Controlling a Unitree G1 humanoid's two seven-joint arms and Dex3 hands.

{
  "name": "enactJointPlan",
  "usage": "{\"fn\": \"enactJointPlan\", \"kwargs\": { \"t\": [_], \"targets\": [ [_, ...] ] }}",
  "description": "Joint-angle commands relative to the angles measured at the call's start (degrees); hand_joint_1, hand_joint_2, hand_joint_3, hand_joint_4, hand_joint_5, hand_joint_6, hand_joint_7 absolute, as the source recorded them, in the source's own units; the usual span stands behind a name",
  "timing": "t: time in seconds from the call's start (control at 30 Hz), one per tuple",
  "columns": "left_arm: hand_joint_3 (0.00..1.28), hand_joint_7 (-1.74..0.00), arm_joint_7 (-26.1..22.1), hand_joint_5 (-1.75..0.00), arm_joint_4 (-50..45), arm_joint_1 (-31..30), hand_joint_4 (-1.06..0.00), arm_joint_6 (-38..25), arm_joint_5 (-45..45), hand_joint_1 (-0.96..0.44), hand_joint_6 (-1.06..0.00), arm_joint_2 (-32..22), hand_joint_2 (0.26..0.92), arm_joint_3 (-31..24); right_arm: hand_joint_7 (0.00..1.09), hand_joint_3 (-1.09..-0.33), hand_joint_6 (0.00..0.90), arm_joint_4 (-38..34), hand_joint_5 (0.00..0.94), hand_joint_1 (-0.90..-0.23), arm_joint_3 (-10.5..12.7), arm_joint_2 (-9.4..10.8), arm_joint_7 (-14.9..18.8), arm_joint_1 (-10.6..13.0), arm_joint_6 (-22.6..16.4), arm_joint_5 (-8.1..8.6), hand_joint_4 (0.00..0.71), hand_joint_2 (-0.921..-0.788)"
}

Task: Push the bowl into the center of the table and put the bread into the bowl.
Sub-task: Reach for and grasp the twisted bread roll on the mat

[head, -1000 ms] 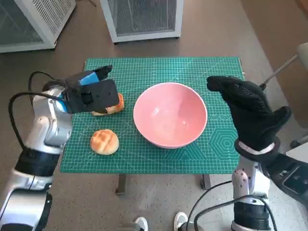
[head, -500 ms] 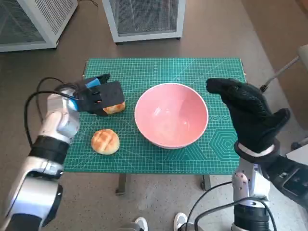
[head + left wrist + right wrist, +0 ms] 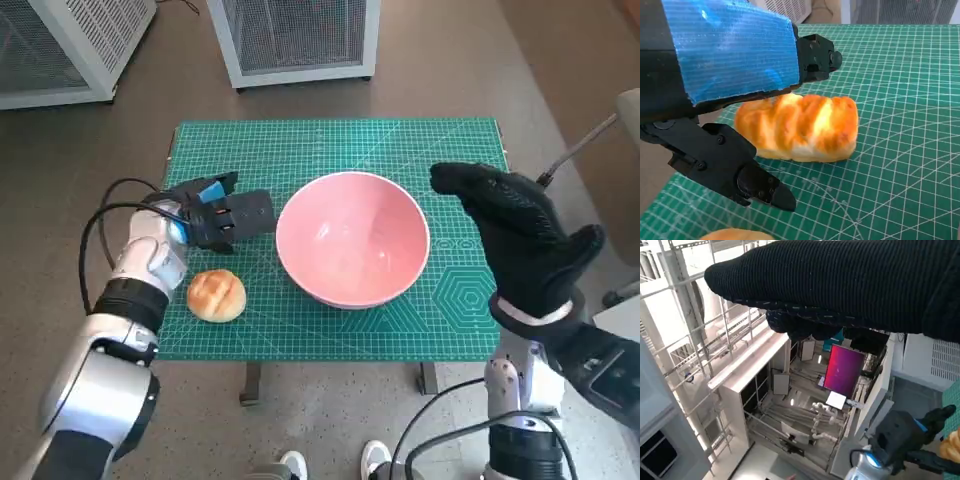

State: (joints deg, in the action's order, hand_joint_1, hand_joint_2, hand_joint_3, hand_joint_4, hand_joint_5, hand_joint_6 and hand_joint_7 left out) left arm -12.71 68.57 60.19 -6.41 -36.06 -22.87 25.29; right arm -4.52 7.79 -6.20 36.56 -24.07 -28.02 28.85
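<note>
Bowl: the pink bowl (image 3: 352,238) is sitting near the middle of the table (image 3: 330,140), green mat showing all round it.
Bread loaf: a golden, ridged loaf (image 3: 799,127) is lying beside the bowl, toward the table's left edge.
Left robot hand (image 3: 228,216): it is hovering over the loaf, fingers (image 3: 735,165) spread either side, gripping nothing.
Round bun (image 3: 216,295): it is lying nearer the front edge.
Right robot hand (image 3: 515,240): it is hanging raised beyond the bowl's right side, fingers apart, holding nothing.

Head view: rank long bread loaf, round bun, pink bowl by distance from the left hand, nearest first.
From the left hand:
1. Long bread loaf: right under the hand, hidden by it in the head view.
2. Round bun: just toward the table's near edge.
3. Pink bowl: to the hand's right, mid-table; rim close, centre farther.
</note>
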Motion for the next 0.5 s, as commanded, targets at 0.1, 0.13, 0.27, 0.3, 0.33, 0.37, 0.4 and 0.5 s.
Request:
{"fn": "enactJointPlan", "kwargs": {
  "t": [0.1, 0.13, 0.27, 0.3, 0.33, 0.37, 0.4, 0.5],
  "targets": [
    [0.02, -0.05, 4.3, -0.02, 3.3, 1.0, -0.05, 2.0, -0.4, -0.30, -0.15, 0.8, 0.756, 0.6, 0.70, -0.442, 0.115, 0.0, 0.000, -0.406, -0.3, -0.1, -0.3, 1.4, 0.6, -0.75, 0.384, -0.921],
    [0.02, -0.05, 4.9, -0.02, 3.7, 0.9, -0.06, 2.2, -0.5, -0.29, -0.16, 1.0, 0.759, 0.7, 0.70, -0.442, 0.114, 0.0, 0.000, -0.406, -0.2, -0.2, -0.2, 1.4, 0.5, -0.71, 0.384, -0.921],
    [0.02, -0.05, 6.9, -0.02, 4.8, 0.6, -0.09, 2.6, -1.0, -0.26, -0.19, 1.5, 0.766, 1.5, 0.71, -0.443, 0.112, -0.2, 0.000, -0.409, -0.1, -0.3, -0.1, 1.4, 0.2, -0.68, 0.384, -0.921],
    [0.02, -0.05, 7.6, -0.02, 5.1, 0.5, -0.10, 2.8, -1.2, -0.26, -0.20, 1.7, 0.767, 1.9, 0.71, -0.442, 0.112, -0.2, 0.000, -0.409, -0.1, -0.3, 0.0, 1.4, 0.1, -0.63, 0.384, -0.921],
    [0.01, -0.05, 8.1, -0.02, 5.4, 0.4, -0.12, 2.9, -1.4, -0.25, -0.22, 1.9, 0.769, 2.1, 0.71, -0.442, 0.111, -0.2, 0.000, -0.410, -0.1, -0.3, 0.1, 1.4, 0.1, -0.59, 0.384, -0.921],
    [0.01, -0.05, 8.7, -0.02, 5.5, 0.3, -0.14, 2.9, -1.6, -0.24, -0.23, 2.0, 0.771, 2.4, 0.71, -0.442, 0.111, -0.1, 0.000, -0.411, -0.1, -0.3, 0.1, 1.4, 0.0, -0.58, 0.384, -0.921],
    [0.01, -0.05, 9.1, -0.02, 5.7, 0.3, -0.15, 3.0, -1.7, -0.24, -0.24, 2.1, 0.774, 2.6, 0.71, -0.442, 0.111, -0.1, 0.000, -0.412, -0.2, -0.3, 0.1, 1.5, 0.0, -0.58, 0.385, -0.921],
    [0.02, -0.05, 10.9, -0.02, 6.1, 0.3, -0.20, 3.4, -2.0, -0.22, -0.29, 2.3, 0.793, 3.0, 0.71, -0.442, 0.110, -0.1, 0.001, -0.415, -0.1, -0.3, 0.1, 1.5, -0.2, -0.61, 0.385, -0.921]
  ]
}}
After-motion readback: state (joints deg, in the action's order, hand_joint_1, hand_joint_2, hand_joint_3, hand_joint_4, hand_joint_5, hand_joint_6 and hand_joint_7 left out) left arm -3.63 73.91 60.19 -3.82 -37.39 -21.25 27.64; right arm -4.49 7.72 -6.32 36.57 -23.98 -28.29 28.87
